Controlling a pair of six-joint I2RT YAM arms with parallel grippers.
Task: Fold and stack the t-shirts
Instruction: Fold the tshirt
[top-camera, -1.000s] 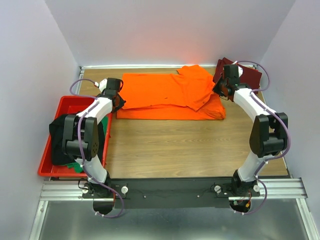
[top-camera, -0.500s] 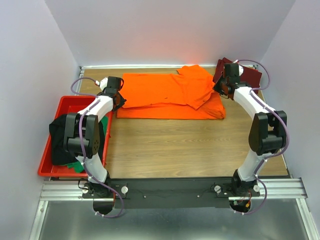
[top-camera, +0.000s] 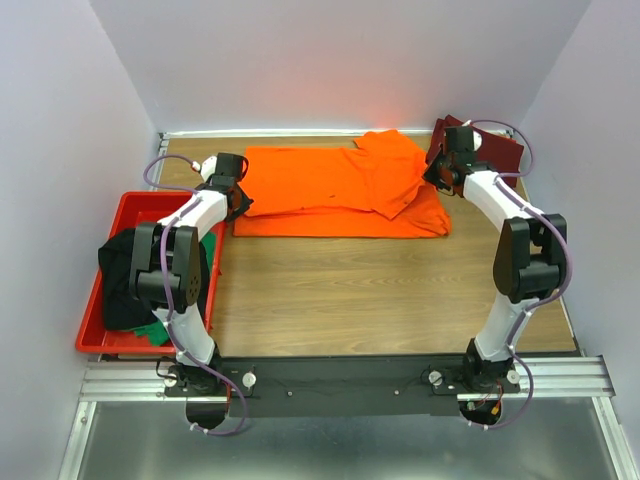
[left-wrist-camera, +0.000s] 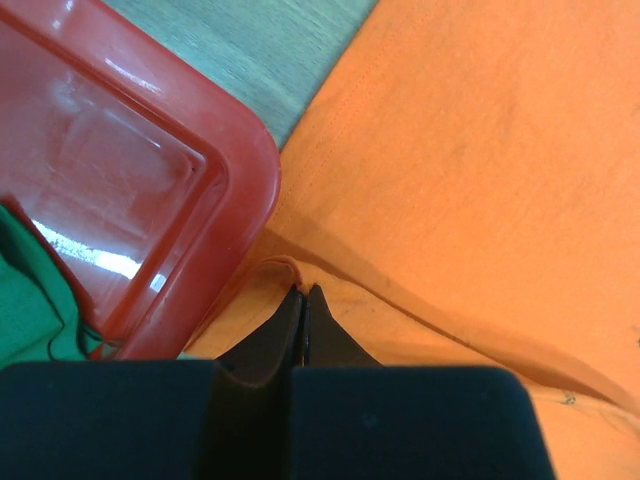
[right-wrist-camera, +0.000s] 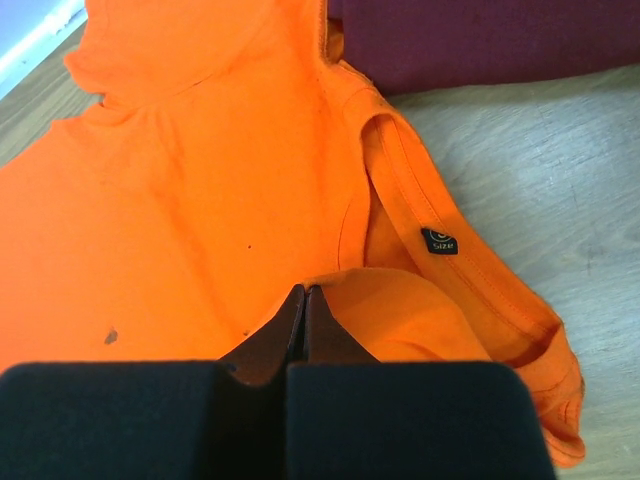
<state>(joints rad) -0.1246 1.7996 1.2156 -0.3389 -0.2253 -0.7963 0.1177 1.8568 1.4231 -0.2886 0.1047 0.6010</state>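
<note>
Since a second ago, finds the right elbow drawn in a little and the right gripper (right-wrist-camera: 303, 290) edged toward the far edge of the bench (top-camera: 350, 290); finds the left gripper (left-wrist-camera: 303, 290) nudged the same way and the orange shirt (top-camera: 330, 185) hardly stirred, only its near right corner tugged in slightly.

Leaves that shirt lying lengthwise along the far edge, already doubled over, collar end toward the far right corner and hem end toward the left edge; pinches it at both ends: left fingers (left-wrist-camera: 270, 340) pressed together on a curl of hem just beside the corner of the red bin (left-wrist-camera: 200, 170), right fingers (right-wrist-camera: 265, 345) pressed together on a fold just inside the collar, near the size tag (right-wrist-camera: 438, 240); grips both ends, most likely, to keep the cloth taut and square for the next fold.

Sets the maroon shirt (top-camera: 497, 152) in the far right corner, touching the orange collar, seemingly as the stack's start; keeps the black shirt (top-camera: 125, 275) and green shirt (left-wrist-camera: 30, 290) in the bin at the left edge, probably awaiting their turn.

Reaches the left arm forward over the bin, wrist low and turned right toward the hem; reaches the right arm up the right edge, elbow raised, forearm slanting inward, wrist held well above the table.
</note>
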